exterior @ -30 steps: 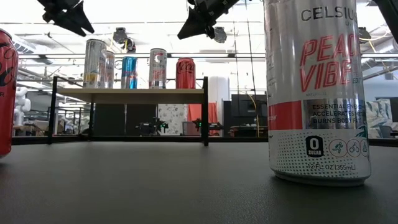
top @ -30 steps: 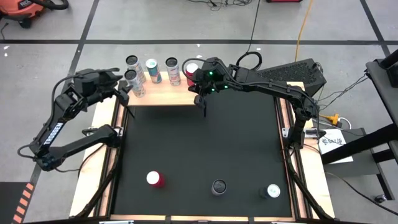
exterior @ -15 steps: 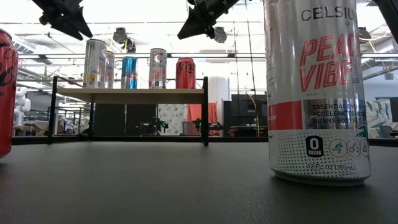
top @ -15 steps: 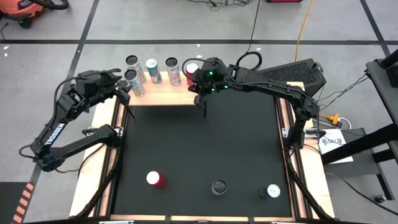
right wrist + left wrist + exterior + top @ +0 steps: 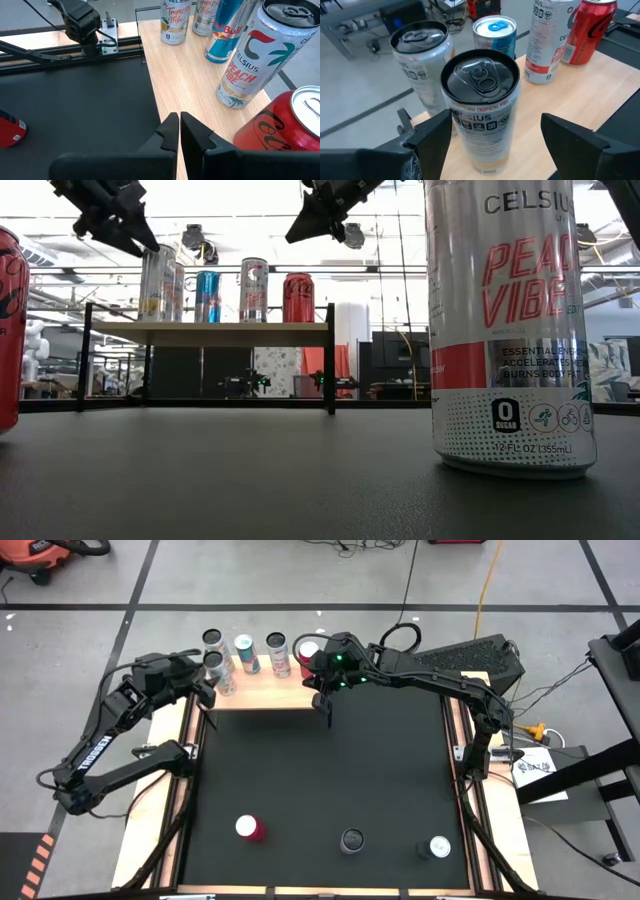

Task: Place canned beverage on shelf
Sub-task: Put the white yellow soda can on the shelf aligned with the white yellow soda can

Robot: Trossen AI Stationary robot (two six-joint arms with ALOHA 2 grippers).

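The left gripper [image 5: 492, 145] stands half open around, not gripping, a Celsius can [image 5: 481, 107] on the shelf [image 5: 265, 690] at the desk's far edge. A sideways withdrawal could topple it against the neighbouring can [image 5: 422, 65]. The right gripper [image 5: 179, 131] is shut, empty.

the shelf [image 5: 262, 690] at the upper middle of the high view is pale natural wood on thin black legs, and the table [image 5: 320, 780] below it is black with narrow pale wooden strips along its sides. on the shelf stand a white celsius can with yellow-orange tropical lettering [image 5: 481, 107], a second white can [image 5: 422, 60] with a black top, a blue and silver can with a blue tab [image 5: 495, 35], a white celsius can with pink peach lettering and a teal palm [image 5: 255, 55], and a red cola can with black script [image 5: 277, 122]. at the bottom of the high view a red can [image 5: 248, 828], a dark-topped can [image 5: 352, 840] and a dark can with a white top [image 5: 510, 320] stand on the black top, and both arms are dark.
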